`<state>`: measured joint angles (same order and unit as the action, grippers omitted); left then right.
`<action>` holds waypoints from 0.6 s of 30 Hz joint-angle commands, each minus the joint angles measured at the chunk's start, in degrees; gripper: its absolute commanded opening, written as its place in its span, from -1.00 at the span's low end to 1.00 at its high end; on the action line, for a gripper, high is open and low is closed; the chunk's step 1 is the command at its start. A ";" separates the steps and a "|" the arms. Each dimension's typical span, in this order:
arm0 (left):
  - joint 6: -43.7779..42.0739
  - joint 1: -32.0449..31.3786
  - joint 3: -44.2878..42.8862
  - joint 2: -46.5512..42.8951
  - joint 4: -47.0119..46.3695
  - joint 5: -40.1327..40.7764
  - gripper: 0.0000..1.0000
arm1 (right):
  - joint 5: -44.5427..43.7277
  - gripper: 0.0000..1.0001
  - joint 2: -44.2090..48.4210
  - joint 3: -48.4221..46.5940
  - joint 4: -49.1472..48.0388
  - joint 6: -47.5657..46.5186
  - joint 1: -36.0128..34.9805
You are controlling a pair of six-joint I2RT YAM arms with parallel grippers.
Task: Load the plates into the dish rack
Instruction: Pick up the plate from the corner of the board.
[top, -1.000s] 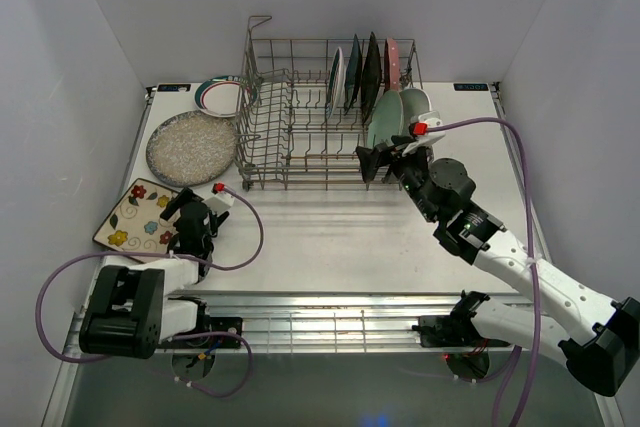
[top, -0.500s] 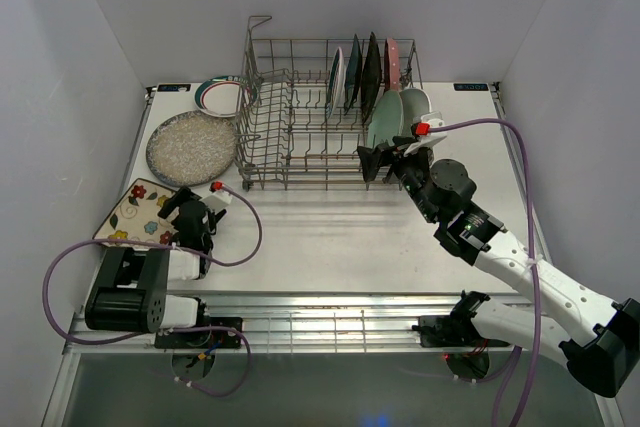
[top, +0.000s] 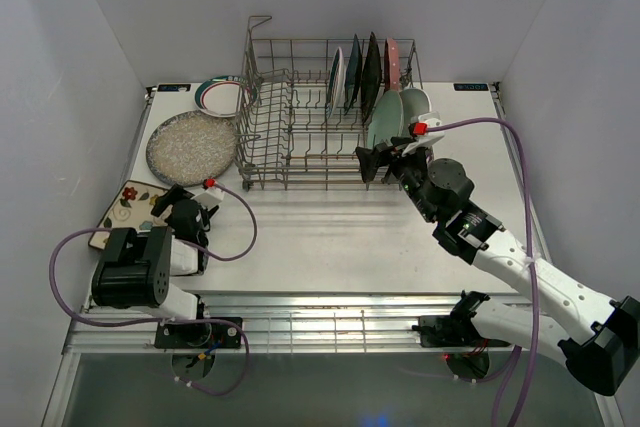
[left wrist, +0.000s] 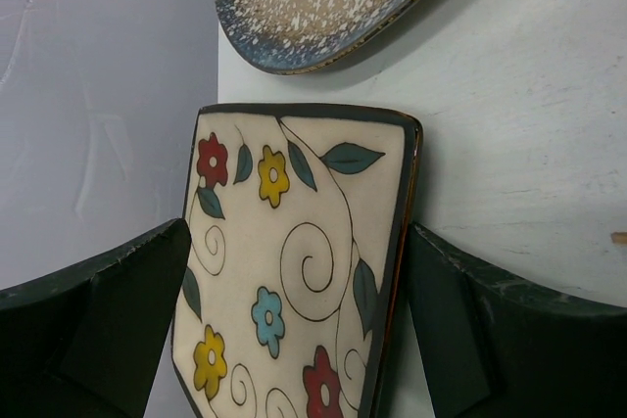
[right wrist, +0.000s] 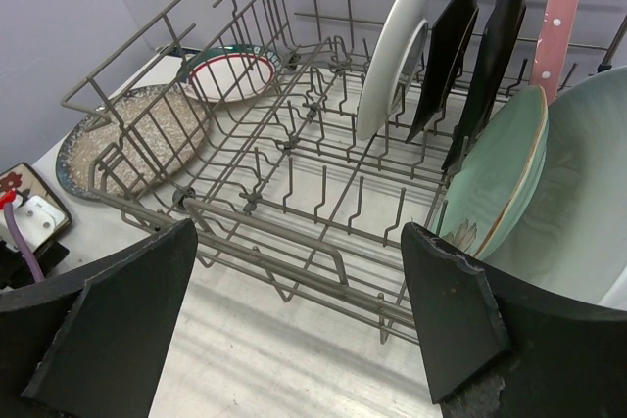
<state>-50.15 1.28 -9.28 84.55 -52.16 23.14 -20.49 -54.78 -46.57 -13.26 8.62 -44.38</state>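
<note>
no legible writing, two dark label strips (top: 471, 87) at the far table (top: 330, 237) edge, too small to read

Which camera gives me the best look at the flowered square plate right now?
Left wrist: the flowered square plate sits between the fingers, pattern and rim clear. Top external shows it partly under the left arm; right wrist catches only a corner.

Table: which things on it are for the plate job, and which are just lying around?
For the job:
- dish rack
- flowered square plate
- speckled grey plate
- green-and-red-rimmed plate
- plates standing in the rack

Just there:
- purple cable, which is part of the robot
- table
</note>
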 commanded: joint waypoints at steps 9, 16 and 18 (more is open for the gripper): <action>-4.25 1.71 1.63 5.89 -5.58 5.34 0.88 | 0.98 0.80 -0.24 -0.89 -2.21 0.69 0.00; -4.61 1.71 1.99 2.29 -4.53 6.04 0.24 | 0.98 0.79 -0.15 -0.89 -2.30 0.78 0.00; -4.61 1.80 1.98 1.41 -3.74 5.96 0.19 | 1.07 0.80 -0.15 -0.81 -2.48 0.78 0.00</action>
<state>-53.80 1.65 -7.70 88.75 -56.77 24.05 -19.66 -55.11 -46.57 -13.37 8.69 -44.38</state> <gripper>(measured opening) 0.613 0.898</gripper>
